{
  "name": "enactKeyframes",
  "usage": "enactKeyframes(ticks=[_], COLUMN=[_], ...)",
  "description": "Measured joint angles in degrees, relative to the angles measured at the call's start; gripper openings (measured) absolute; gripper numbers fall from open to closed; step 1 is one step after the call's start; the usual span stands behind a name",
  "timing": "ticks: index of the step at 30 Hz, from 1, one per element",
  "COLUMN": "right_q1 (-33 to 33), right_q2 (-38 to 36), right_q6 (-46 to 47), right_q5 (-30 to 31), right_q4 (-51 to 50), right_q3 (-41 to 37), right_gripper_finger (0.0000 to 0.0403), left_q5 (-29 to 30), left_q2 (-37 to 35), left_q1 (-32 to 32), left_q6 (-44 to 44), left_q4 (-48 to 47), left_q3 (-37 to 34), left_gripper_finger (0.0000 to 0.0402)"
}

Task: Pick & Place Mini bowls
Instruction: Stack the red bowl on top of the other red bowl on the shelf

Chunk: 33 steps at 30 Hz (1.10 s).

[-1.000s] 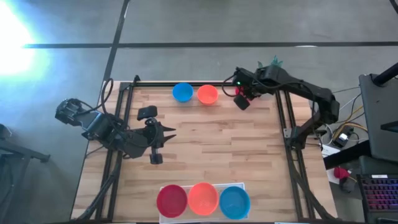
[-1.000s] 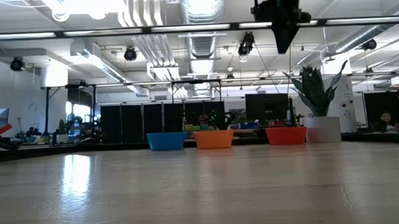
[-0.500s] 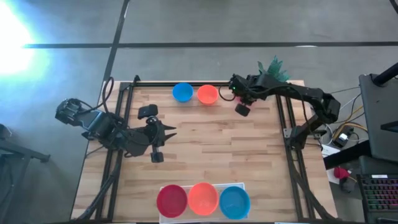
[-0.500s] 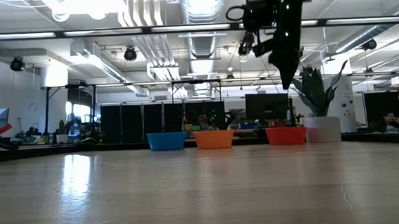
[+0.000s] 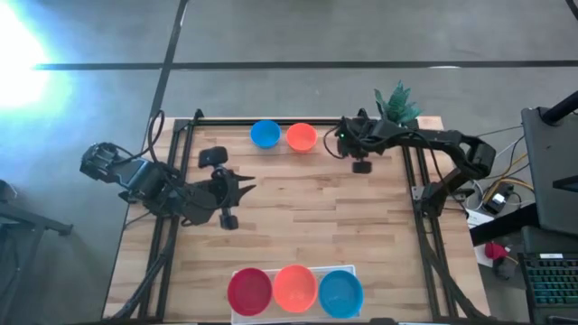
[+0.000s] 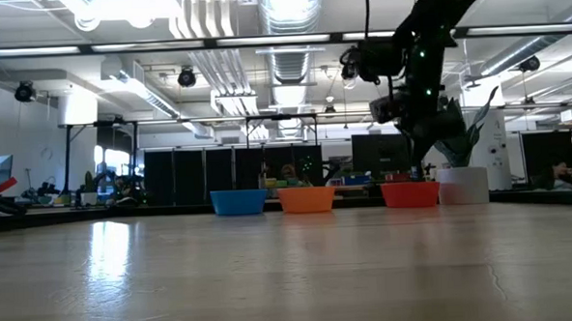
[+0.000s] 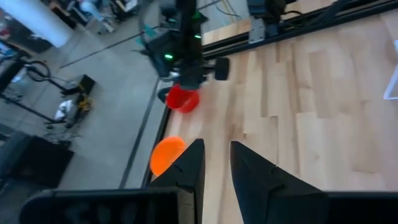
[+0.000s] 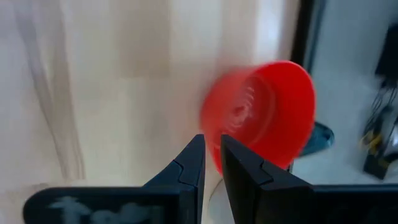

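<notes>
Your right gripper (image 8: 211, 163) is hovering at the far right, fingers nearly closed and holding nothing, over the red bowl (image 8: 261, 115) on the table. Descending this narrow, it risks knocking the rim and skidding the bowl toward the edge.

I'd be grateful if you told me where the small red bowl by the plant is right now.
In the low view the red bowl stands at the table's far edge, between the orange bowl and the white plant pot, directly beneath the right end effector.
</notes>
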<state>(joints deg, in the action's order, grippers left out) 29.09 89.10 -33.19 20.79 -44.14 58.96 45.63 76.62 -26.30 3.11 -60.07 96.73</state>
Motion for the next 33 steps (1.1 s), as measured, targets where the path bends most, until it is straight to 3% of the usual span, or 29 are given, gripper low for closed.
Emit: enactKeyframes(ticks=[8,14,21,33], right_q1=[1.67,4.42,8.09,11.4], right_q2=[-0.22,-0.24,-0.22,-0.22], right_q6=[-5.86,-5.97,-4.74,-4.5], right_q5=[0.05,-0.32,-11.27,-10.35], right_q4=[9.39,10.32,10.6,10.98], right_q3=[-6.28,-6.6,-6.22,-6.15], right_gripper_finger=[0.0047,0.0047,0.0047,0.0047], left_q5=[3.5,3.56,3.58,3.6], left_q2=[-0.02,-0.02,-0.04,-0.04], left_q1=[0.11,0.45,0.75,2.41], left_q6=[-0.02,-0.04,-1.6,-3.3], left_q4=[0.0,-0.02,-0.02,-0.02], left_q3=[0.0,0.0,0.0,0.0], left_gripper_finger=[0.0071,0.0071,0.0071,0.0071])
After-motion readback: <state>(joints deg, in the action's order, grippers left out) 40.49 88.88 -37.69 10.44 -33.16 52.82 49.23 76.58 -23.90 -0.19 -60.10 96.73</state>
